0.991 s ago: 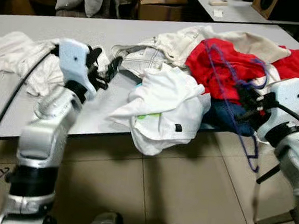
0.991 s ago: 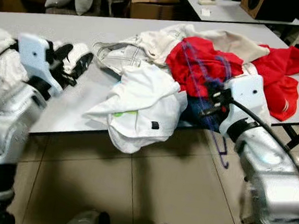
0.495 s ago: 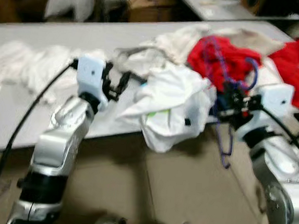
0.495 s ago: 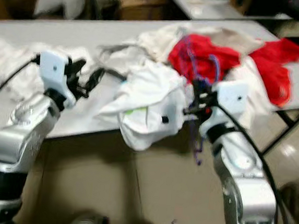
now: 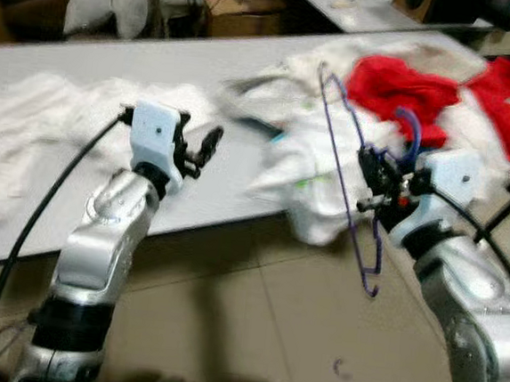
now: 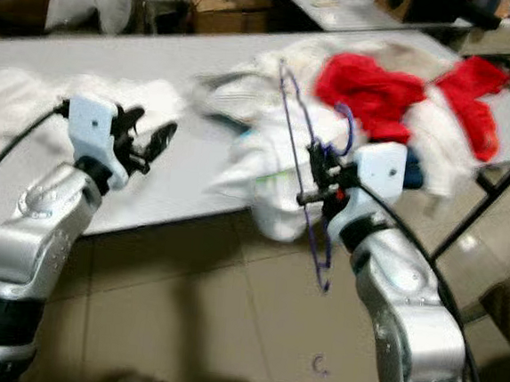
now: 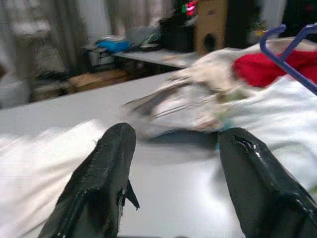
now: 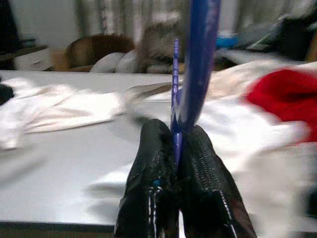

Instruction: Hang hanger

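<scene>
A blue wire hanger stands nearly upright in the air in front of the table edge, its hook by the clothes pile. My right gripper is shut on the hanger; its two black fingers press together around the wire. My left gripper hovers over the grey table to the left, fingers spread open with nothing between them. One end of the hanger shows at the edge of the left wrist view.
A heap of white and red clothes covers the table's right half. More white cloth lies on the left. Tiled floor lies below. A second table, a cardboard box and grey cushions stand behind.
My right gripper has carried the blue hanger sideways, and it hangs free before the table. The camera shifted, and the pictures are blurred. My left gripper stays open.
</scene>
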Tool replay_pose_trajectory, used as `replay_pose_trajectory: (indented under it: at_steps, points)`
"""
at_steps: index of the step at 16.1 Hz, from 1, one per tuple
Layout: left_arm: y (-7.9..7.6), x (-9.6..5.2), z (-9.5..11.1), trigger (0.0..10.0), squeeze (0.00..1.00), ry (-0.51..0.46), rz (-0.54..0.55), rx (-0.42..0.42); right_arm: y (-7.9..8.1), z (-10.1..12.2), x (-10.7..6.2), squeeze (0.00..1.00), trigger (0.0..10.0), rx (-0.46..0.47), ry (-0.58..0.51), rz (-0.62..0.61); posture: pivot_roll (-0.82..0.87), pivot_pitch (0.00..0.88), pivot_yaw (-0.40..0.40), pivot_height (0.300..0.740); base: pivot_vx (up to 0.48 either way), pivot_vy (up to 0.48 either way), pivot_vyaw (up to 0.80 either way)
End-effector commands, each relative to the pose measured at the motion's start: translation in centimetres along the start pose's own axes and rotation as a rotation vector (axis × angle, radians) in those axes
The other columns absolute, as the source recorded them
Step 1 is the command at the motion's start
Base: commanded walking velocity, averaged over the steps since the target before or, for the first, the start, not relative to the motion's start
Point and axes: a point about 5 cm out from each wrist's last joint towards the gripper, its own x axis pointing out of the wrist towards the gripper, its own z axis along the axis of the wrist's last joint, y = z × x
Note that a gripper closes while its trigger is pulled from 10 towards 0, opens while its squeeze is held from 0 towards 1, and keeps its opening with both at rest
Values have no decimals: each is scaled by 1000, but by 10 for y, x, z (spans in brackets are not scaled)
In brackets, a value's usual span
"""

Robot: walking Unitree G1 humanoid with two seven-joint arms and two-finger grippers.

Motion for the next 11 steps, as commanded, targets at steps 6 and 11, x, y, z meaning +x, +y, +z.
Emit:
replay_pose_trajectory:
  at_steps: [6,11]
  points:
    - [-1,-2,-12,10000,0,31,20,-3,1,-11,-4,0,10000,-1,53,46,-110,0,2,740,0,387,0]
    - [-10,-7,-29,10000,0,58,-20,-17,-29,-55,-23,0,10000,-92,223,-128,-116,0,5,740,0,73,0]
